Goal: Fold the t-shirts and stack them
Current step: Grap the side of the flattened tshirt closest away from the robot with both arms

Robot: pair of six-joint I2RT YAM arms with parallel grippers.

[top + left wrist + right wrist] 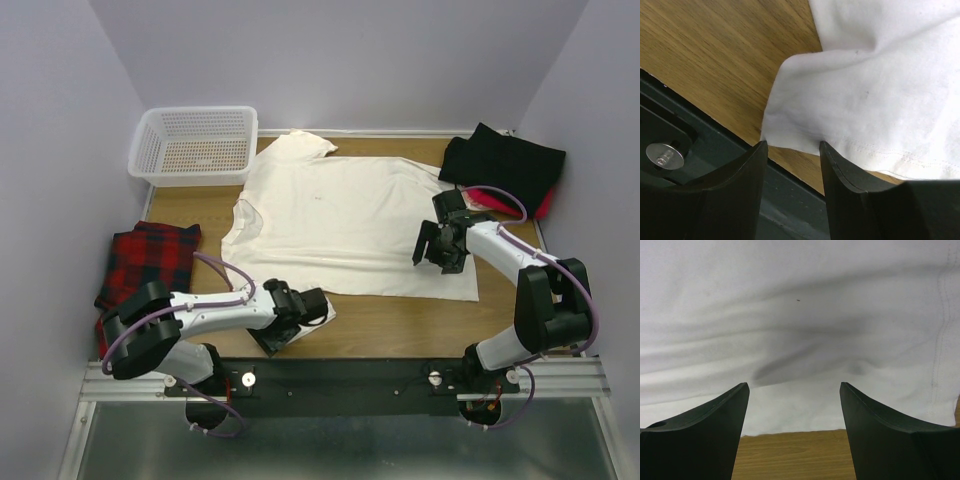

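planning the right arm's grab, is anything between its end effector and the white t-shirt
Nothing visible does. The right end effector is open right over the cream-white t-shirt near its edge, and only bare cloth and a strip of table show ahead of it.

A cream-white t-shirt [340, 215] lies spread on the bench [400, 335], with a black t-shirt [505, 160] heaped over a red t-shirt [500, 197] at the far right. The left pincer [290, 325] sits at the cream-white shirt's near left corner. The right pincer [432, 248] is above that shirt's right side.
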